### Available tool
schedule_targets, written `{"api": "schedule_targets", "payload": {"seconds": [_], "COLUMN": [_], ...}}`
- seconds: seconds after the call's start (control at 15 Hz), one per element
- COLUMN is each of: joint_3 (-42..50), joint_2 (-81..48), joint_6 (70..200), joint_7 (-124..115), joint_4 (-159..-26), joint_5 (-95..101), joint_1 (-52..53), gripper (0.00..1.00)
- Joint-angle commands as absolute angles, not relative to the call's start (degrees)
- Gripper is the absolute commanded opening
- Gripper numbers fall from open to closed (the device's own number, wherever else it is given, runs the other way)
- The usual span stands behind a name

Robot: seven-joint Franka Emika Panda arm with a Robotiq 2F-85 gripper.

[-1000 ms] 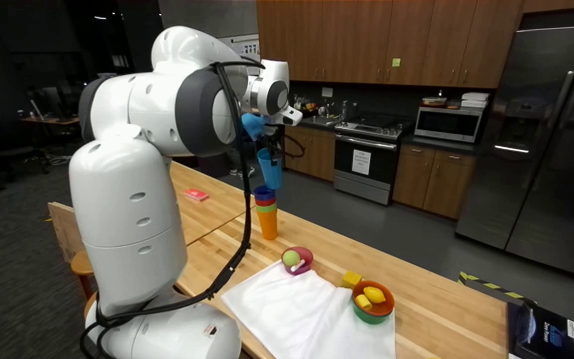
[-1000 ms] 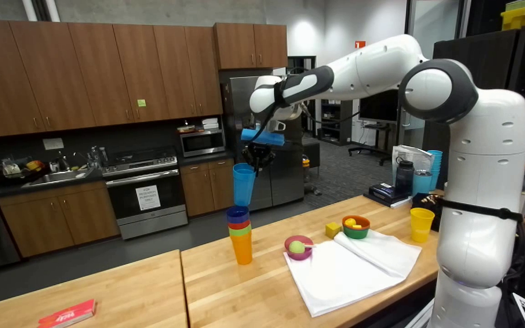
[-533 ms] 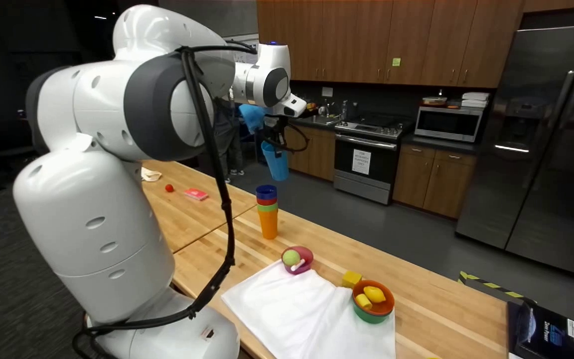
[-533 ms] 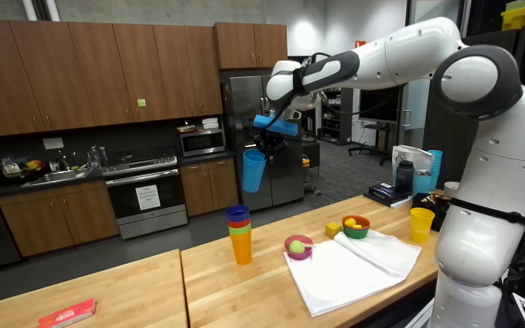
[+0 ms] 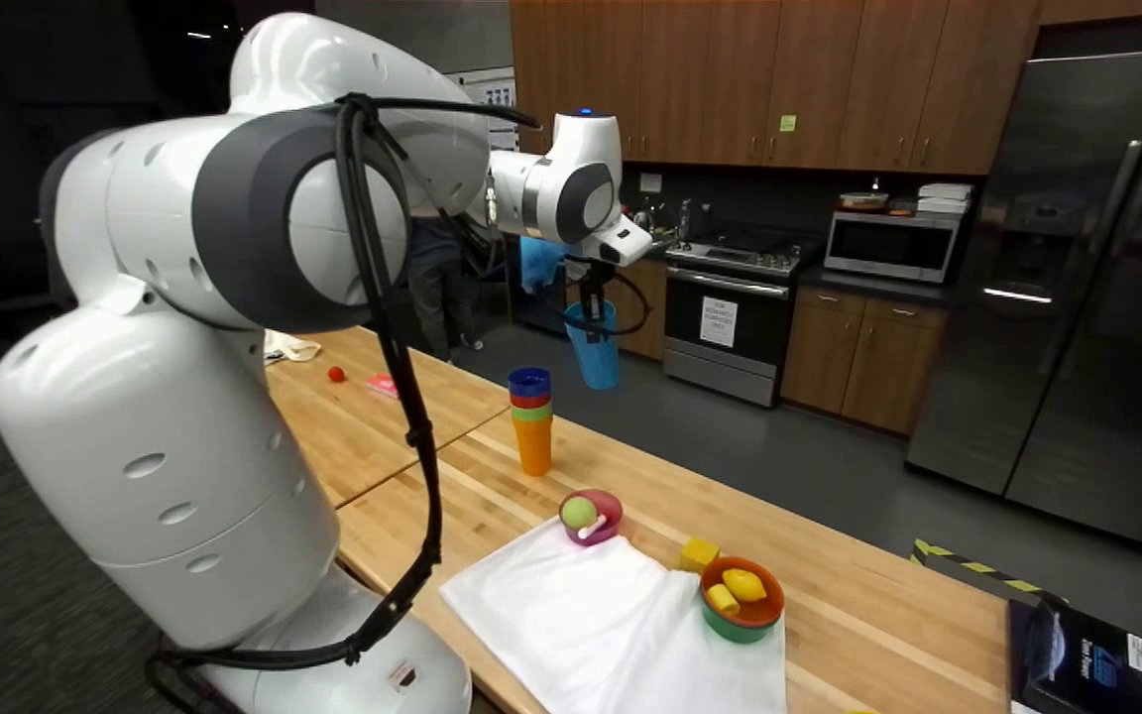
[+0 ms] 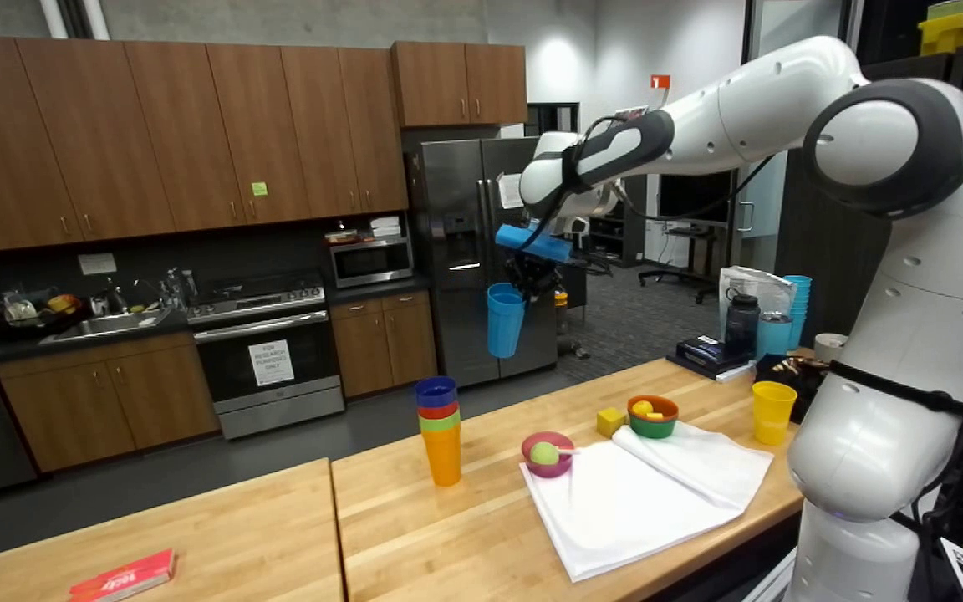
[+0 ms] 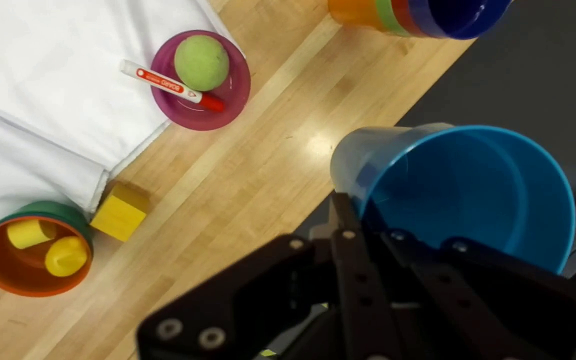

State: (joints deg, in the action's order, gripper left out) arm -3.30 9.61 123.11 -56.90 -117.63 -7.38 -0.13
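At the hand, tapered blue cup

Wooden cabinets – steel fridge – grey floor

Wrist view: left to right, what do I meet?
Orange bowl → yellow block → purple bowl → blue cup.

Place: research kitchen | oven with "FOR RESEARCH PURPOSES ONLY" sign | sink | microwave | refrigerator | wooden cabinets
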Motion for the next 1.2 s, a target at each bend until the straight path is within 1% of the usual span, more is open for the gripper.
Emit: {"api": "schedule_targets", "payload": {"seconds": [0.0,0.53,1.13], "joint_3": [-2.47,-0.7,2.6], "joint_2": [11.27,11.11,7.01], "joint_6": [125.95,132.66,137.74], "joint_7": [-60.83,-66.81,-70.46], "joint_4": [-122.24,-129.23,-133.33], "joint_5": [-7.89,-7.17,-7.66], "joint_1": [-1.56,-4.24,-7.17], "gripper": [0.01,0.01,0.01]}}
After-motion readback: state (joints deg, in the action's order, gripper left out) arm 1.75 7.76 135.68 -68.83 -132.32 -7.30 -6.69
